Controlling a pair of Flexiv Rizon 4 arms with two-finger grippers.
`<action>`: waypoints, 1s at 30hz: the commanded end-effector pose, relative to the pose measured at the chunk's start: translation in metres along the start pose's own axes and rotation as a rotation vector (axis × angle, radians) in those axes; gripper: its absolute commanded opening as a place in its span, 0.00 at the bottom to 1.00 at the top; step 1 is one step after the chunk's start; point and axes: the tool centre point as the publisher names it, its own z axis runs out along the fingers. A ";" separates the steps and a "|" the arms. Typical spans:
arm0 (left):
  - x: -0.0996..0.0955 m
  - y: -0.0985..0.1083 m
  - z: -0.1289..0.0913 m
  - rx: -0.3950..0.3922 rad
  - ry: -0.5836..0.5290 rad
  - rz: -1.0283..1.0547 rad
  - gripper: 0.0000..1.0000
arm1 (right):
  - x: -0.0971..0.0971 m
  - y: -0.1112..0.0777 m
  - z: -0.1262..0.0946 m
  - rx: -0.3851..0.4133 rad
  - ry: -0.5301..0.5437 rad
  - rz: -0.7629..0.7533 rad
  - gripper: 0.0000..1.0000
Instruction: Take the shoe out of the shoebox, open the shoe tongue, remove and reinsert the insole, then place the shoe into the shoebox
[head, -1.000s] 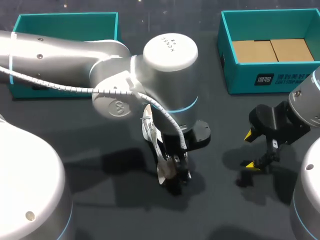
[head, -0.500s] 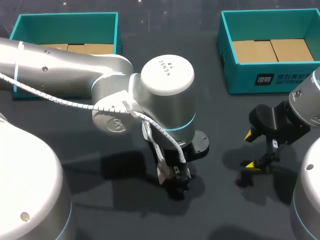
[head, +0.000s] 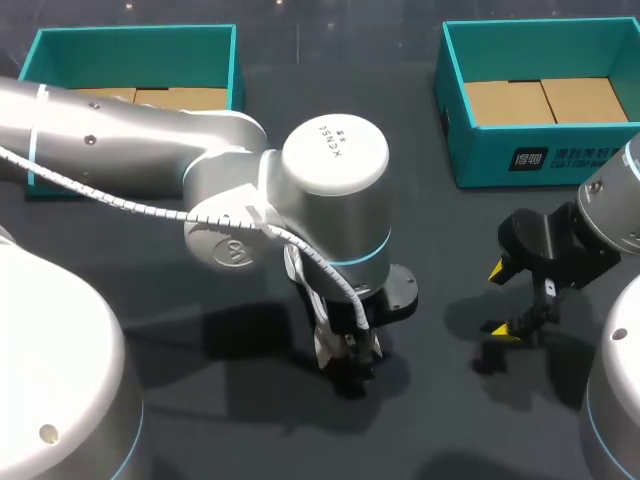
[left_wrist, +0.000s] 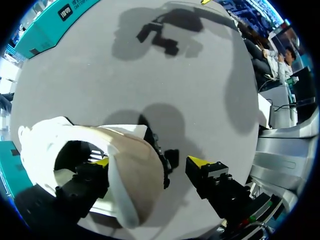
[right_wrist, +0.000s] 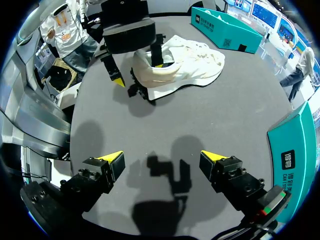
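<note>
The white shoe (right_wrist: 185, 62) stands upright on the dark table, mostly hidden under my left arm in the head view, where only white scraps (head: 324, 345) show. My left gripper (left_wrist: 150, 162) straddles the shoe's heel wall (left_wrist: 135, 180). One yellow-tipped finger (left_wrist: 101, 161) is inside the shoe's opening. The other finger (left_wrist: 201, 163) stands outside, clear of the heel, so the gripper is open. The right wrist view shows that same gripper (right_wrist: 136, 72) over the heel. My right gripper (head: 503, 300) hangs open and empty over bare table to the right, well apart from the shoe.
Two teal shoebox halves with cardboard inside stand at the back, one at the left (head: 130, 45) and one at the right (head: 540, 150). The right one's wall (right_wrist: 295, 145) is close beside my right gripper.
My left wrist has turned and shifted slightly left over the shoe, covering more of it. The right arm has not moved.
</note>
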 end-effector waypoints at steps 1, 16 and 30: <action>-0.001 -0.005 0.000 -0.020 0.001 0.008 0.84 | 0.002 0.000 0.000 0.002 -0.003 0.000 1.00; 0.000 -0.005 0.004 -0.058 -0.014 0.040 0.65 | 0.002 0.000 0.000 0.002 -0.003 0.000 1.00; -0.002 -0.002 0.007 -0.071 0.000 0.031 0.05 | 0.002 0.000 0.000 0.002 -0.003 0.000 1.00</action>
